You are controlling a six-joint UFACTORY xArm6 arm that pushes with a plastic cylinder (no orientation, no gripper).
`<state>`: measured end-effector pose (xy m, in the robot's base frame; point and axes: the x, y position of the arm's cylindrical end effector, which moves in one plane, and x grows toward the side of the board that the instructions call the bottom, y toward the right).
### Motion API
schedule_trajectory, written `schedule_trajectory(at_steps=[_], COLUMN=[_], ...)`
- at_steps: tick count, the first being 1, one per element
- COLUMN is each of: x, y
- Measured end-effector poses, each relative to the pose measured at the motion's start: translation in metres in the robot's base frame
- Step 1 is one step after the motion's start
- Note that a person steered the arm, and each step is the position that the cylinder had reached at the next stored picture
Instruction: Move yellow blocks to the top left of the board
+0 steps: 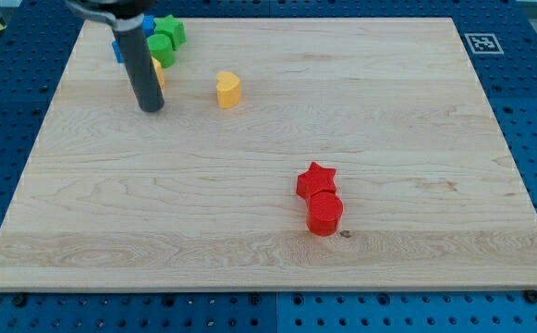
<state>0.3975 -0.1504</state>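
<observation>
A yellow heart-shaped block (228,90) lies on the wooden board (268,213) in the upper left part. A second yellow block (159,73) shows only as a sliver behind the rod, in the cluster near the top left corner. My tip (151,107) rests on the board to the left of the yellow heart and just below the cluster. The rod hides most of the second yellow block.
Near the top left corner sit a green star (169,30), another green block (162,47) and blue blocks (117,48) partly hidden by the rod. A red star (316,178) and a red cylinder (324,213) touch each other right of centre.
</observation>
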Motion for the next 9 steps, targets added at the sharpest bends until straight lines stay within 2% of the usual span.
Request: schedule_trajectory(at_steps=[1,3,6,7,8,9], x=[0.006,-0.031,-0.075,-0.055,-0.014,0.006], y=[0.022,0.018,-0.059,-0.038,0.003,0.064])
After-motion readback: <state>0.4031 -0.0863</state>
